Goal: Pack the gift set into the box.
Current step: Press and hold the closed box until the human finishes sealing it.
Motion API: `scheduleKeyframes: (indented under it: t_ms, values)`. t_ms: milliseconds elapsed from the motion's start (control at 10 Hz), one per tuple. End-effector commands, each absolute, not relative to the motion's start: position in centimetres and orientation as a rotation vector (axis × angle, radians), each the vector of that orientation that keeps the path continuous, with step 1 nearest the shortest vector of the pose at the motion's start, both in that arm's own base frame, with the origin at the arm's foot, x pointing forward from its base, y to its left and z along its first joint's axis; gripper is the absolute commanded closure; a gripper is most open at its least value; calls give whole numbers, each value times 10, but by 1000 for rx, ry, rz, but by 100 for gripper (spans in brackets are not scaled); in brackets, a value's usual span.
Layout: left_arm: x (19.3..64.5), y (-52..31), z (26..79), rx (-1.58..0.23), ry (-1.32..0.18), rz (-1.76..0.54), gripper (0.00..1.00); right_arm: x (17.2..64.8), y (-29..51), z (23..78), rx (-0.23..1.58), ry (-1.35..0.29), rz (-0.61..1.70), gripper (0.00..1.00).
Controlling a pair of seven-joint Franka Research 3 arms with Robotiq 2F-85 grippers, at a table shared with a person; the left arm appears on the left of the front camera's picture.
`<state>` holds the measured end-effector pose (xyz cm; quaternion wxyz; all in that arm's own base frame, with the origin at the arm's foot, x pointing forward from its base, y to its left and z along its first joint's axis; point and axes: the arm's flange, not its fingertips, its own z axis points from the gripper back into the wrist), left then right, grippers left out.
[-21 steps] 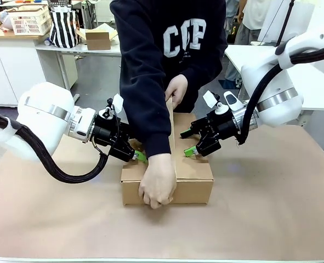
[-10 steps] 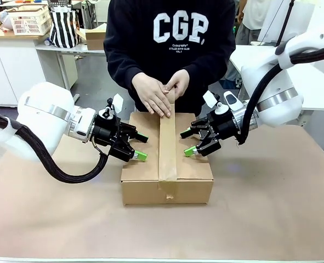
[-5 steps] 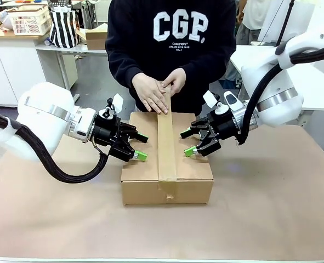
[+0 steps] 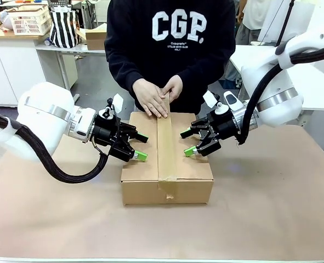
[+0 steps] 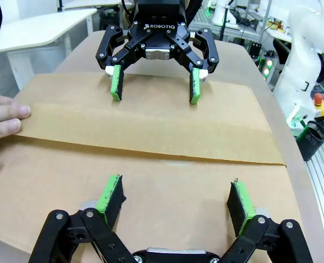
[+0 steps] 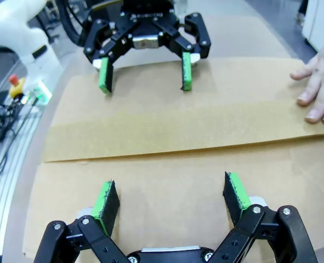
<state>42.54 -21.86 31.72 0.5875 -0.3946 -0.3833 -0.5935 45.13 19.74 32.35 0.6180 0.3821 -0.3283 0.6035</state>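
Note:
The box [image 4: 142, 172] lies closed at the table's middle, with a brown tape strip [image 4: 166, 148] running along its top seam and over the front edge. The person's hands [image 4: 157, 97] press the tape's far end. My left gripper [image 4: 142, 147] hovers open over the box's left half, and my right gripper [image 4: 186, 143] hovers open over the right half; both hold nothing. From the left wrist, my left gripper [image 5: 175, 192] faces the right gripper [image 5: 153, 87] across the tape [image 5: 151, 129], with fingers of a hand [image 5: 3, 120] at the edge. The right wrist view mirrors this: right gripper [image 6: 170, 194], left gripper [image 6: 145, 74], hand [image 6: 318, 90]. The gift set is hidden.
Brown paper [image 4: 271, 208] covers the table, with bare room in front of and beside the box. Behind the person stand a counter with a small carton [image 4: 96, 38], a white basket [image 4: 29, 21] and a striped bag [image 4: 63, 27]. A white table [image 4: 315, 82] is at right.
The person's arm, which pressed the tape over the box's front edge, has drawn back; both hands now smooth the tape's far end. Neither gripper has moved.

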Motion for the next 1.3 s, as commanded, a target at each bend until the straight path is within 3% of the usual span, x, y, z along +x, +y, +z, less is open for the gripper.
scheduleKeyframes:
  t_ms: [0,1200]
  values:
    - [425,-218,315,-920,-888,-1379,0,450,197,323,878,-754,1389,0]
    - [425,-218,315,-920,-888,-1379,0,450,197,323,878,-754,1389,0]
